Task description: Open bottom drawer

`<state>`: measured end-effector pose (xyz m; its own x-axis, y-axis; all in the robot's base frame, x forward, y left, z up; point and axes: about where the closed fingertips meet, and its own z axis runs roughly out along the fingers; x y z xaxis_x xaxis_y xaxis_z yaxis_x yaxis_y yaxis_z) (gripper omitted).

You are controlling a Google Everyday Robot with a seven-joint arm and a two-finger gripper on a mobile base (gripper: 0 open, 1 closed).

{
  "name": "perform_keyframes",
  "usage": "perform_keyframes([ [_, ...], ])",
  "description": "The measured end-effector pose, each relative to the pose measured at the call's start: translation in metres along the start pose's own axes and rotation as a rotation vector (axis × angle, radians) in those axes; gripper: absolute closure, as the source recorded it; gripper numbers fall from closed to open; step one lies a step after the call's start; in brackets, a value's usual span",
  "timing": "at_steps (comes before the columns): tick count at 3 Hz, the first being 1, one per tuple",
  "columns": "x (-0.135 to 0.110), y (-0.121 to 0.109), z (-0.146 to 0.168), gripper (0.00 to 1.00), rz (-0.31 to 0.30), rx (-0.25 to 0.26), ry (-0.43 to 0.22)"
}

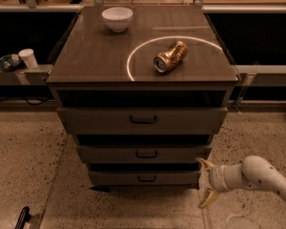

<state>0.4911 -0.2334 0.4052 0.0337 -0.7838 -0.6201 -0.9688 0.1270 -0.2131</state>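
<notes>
The cabinet has three grey-brown drawers stacked under its top. The bottom drawer [144,178] is the lowest and narrowest front, with a small dark pull handle [147,178] at its centre; it looks shut. My gripper [204,182] is low at the right, just beside the bottom drawer's right end, about level with it. Its two yellowish fingers [206,164] are spread apart and hold nothing. The white arm [262,175] reaches in from the lower right.
On the cabinet top [86,56] lie a white bowl [117,18] and a crushed gold can [170,56] inside a bright ring of light. The top drawer [142,119] and middle drawer [144,153] sit above. A white cup [27,57] stands on a shelf at left. Speckled floor surrounds the cabinet.
</notes>
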Motion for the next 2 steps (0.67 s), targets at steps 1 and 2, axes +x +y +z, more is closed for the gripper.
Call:
perform_keyframes([
  [1, 0.003, 0.009, 0.012, 0.0, -0.007, -0.009, -0.01],
  [2, 0.021, 0.005, 0.04, 0.0, -0.024, -0.045, 0.016],
])
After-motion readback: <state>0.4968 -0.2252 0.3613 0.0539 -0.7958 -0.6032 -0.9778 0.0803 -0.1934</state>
